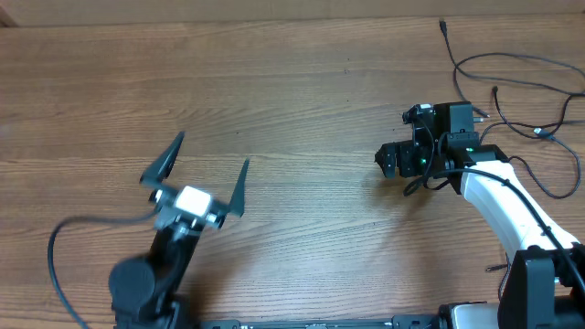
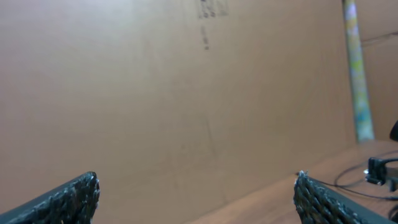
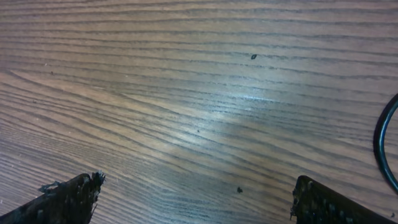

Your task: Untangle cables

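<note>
the step in hand looks like the first reach: neither arm holds anything yet. the cables (image 1: 539, 132) lie in loose, crossing loops at the far right corner of the bench (image 1: 302, 82), with one plug end pointing toward the far edge. the right pincer (image 1: 395, 161) hangs released, jaws wide, over bare wood just near-left of those loops. its own camera shows only wood grain between the fingers, with a dark arc at the right edge that may be a cord, though i cannot tell.

the left pincer (image 1: 213, 149) is also released and spread wide, well apart from the cables, on the near left side.

to do this well, the right arm should swing right and away from its base, come down over a single strand near a free plug end rather than at a crossing, and close only on that strand. the left arm would need to cross over to pin or pull a second strand.
</note>
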`<action>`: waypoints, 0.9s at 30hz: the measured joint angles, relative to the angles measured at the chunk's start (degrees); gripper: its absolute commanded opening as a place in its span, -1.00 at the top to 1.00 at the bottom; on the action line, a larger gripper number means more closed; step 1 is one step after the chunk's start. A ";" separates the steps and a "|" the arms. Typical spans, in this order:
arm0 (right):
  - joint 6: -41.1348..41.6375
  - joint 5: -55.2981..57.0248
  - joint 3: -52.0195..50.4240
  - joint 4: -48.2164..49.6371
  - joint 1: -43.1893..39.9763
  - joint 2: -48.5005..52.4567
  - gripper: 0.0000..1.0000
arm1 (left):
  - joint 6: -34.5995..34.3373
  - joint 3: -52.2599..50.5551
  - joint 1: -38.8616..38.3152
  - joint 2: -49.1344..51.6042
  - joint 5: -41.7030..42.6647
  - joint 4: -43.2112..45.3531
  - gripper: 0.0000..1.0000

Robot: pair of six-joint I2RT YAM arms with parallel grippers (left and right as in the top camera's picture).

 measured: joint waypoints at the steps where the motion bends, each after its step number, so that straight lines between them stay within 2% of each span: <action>1: 0.00 0.00 0.00 0.00 0.00 0.02 -1.00 | -0.35 -1.77 0.81 -2.40 0.07 0.11 -0.99; 5: -0.04 0.00 0.00 0.02 0.00 0.00 -1.00 | -2.29 -8.11 4.48 -11.61 0.26 0.13 -0.99; 12: 0.00 0.00 0.00 0.00 0.00 0.02 -1.00 | -6.93 -17.07 8.92 -21.49 0.28 -0.07 -0.99; 19: 0.00 0.00 0.00 0.02 0.00 0.02 -1.00 | -8.72 -19.04 9.70 -25.20 0.22 -13.66 -0.99; 27: 0.00 0.00 0.00 0.02 0.00 0.02 -1.00 | -9.09 -19.06 14.32 -26.51 0.24 -29.64 -0.99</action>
